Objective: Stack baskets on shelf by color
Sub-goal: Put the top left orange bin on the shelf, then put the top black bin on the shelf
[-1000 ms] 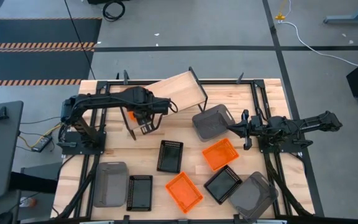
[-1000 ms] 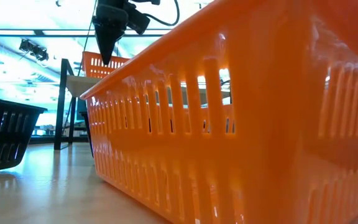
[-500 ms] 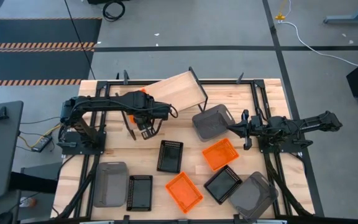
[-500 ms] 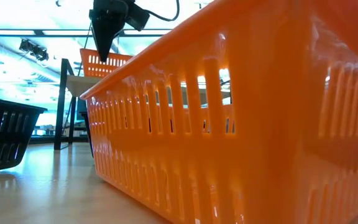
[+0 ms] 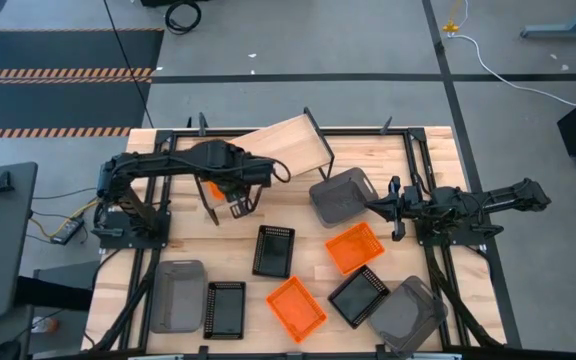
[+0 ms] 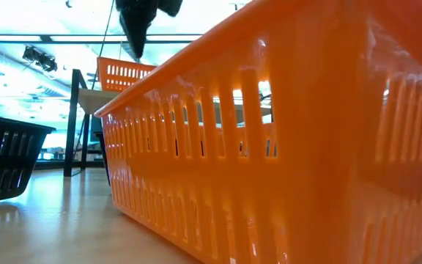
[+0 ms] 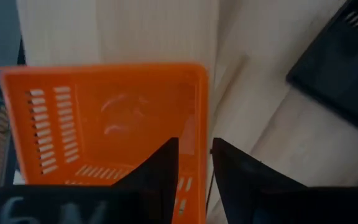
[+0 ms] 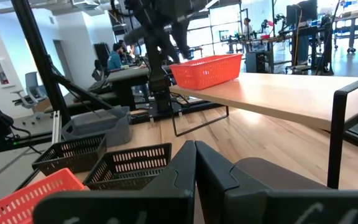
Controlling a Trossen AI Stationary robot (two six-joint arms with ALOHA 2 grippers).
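Slatted tabletop [image 5: 298, 230], shelf [image 5: 286, 145] at back. Left gripper [image 7: 194, 165] part open, rising above orange basket [image 7: 104, 118] wall; light, stiff, best rim-gripped.

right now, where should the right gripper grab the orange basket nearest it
Pinch the orange basket by the end wall facing the right gripper, from straight above, straddling the wall. It sits open side up with thin walls, and that end stands clear of the black basket.
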